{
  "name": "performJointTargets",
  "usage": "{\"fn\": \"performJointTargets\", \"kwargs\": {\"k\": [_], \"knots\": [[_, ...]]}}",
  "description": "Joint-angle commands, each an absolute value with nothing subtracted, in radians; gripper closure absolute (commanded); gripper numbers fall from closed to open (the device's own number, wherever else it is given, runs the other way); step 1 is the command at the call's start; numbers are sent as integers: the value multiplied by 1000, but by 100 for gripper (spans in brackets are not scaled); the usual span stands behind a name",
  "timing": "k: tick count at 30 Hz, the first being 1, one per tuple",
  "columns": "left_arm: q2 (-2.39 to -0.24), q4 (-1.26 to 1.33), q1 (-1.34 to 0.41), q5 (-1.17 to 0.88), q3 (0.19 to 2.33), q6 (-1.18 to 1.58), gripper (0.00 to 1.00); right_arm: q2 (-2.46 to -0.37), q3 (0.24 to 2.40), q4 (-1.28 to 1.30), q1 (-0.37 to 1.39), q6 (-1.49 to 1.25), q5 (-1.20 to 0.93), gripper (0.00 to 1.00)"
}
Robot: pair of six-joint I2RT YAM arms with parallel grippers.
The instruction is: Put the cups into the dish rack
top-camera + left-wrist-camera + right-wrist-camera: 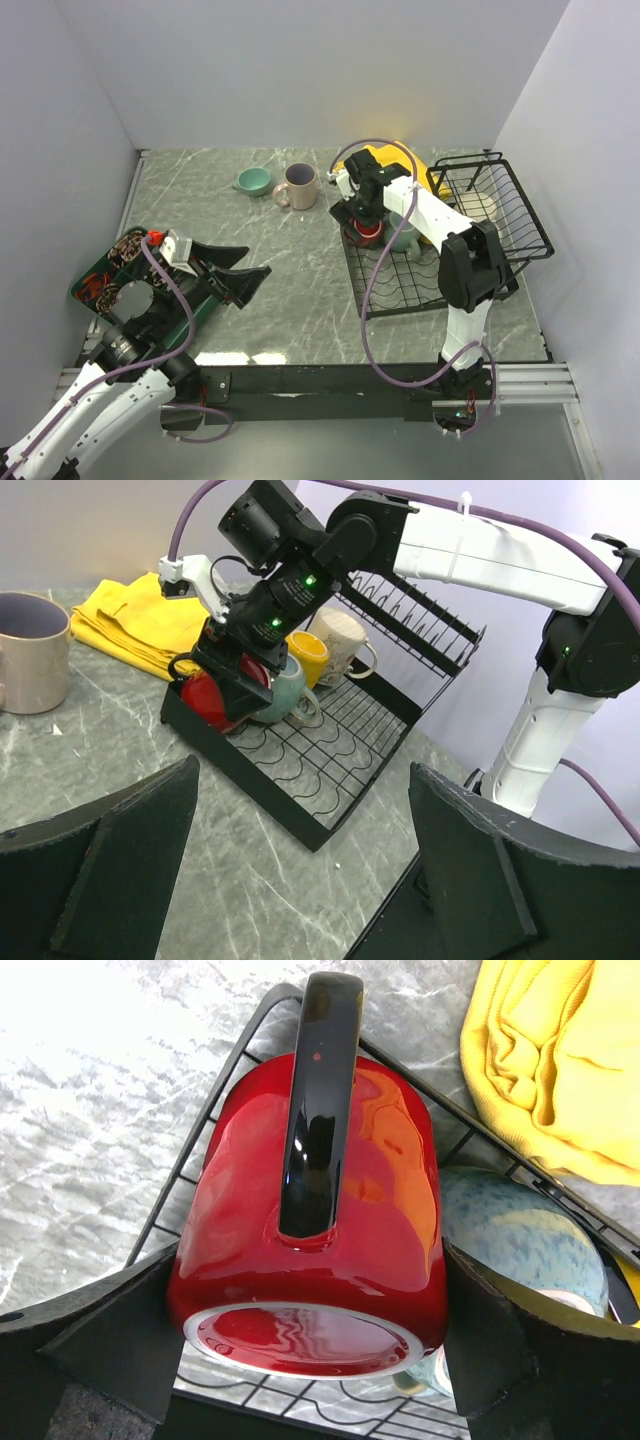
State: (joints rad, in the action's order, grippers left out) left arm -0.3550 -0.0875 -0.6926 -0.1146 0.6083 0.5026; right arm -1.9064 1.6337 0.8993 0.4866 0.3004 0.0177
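right gripper (310, 1260) is clamped on the red mug (320, 1190), one finger on each side of the body, jaws only as wide as the mug

right wrist view: mug is on its side relative to the camera, black handle (318, 1110) facing the lens, base towards the bottom of the view. it sits over the far-left corner of the dish rack (400, 285). can't tell whether it's touching the wires

the rack is along the right edge of the bench (300, 290), with its raised basket part over the right edge

left wrist view shows what the top view hides behind the arm: a grey-teal mug (285, 685) just beside the red one, then a yellow mug (305, 652) and a cream mug (340, 640), all in the rack's far end. right wrist view only catches the grey-teal one

beige-pink mug (298, 186) and teal cup (254, 180) are out on the bench near the middle of the far edge, side by side, well apart from the rack

yellow cloth (385, 160) is bunched at the far edge, just behind the rack

left gripper (243, 266) is wide open and holds nothing, over the near-left part of the bench and pointed at the rack. a green tray (105, 270) is by the left edge, only in the top view
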Motion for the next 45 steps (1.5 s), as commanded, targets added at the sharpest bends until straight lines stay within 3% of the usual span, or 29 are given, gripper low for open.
{"fn": "performJointTargets", "kwargs": {"k": [1, 12, 25, 30, 33, 35, 45], "knots": [[-345, -48, -689, -114, 595, 522, 9, -1845, 1692, 949, 482, 344, 12, 26], [-339, -58, -689, -114, 594, 512, 9, -1801, 1600, 954, 483, 350, 3, 27], [-330, -61, -689, -114, 589, 522, 9, -1907, 1643, 994, 485, 364, 18, 21], [-328, -58, -689, -115, 583, 525, 9, -1939, 1669, 994, 483, 359, 11, 17], [-327, -60, -689, -115, 584, 526, 9, -1953, 1686, 994, 485, 357, 17, 10], [-325, -63, -689, -114, 586, 525, 9, -1951, 1689, 994, 483, 362, 18, 0], [-324, -58, -689, -114, 583, 528, 9, -1919, 1755, 1014, 483, 359, 8, 0]]}}
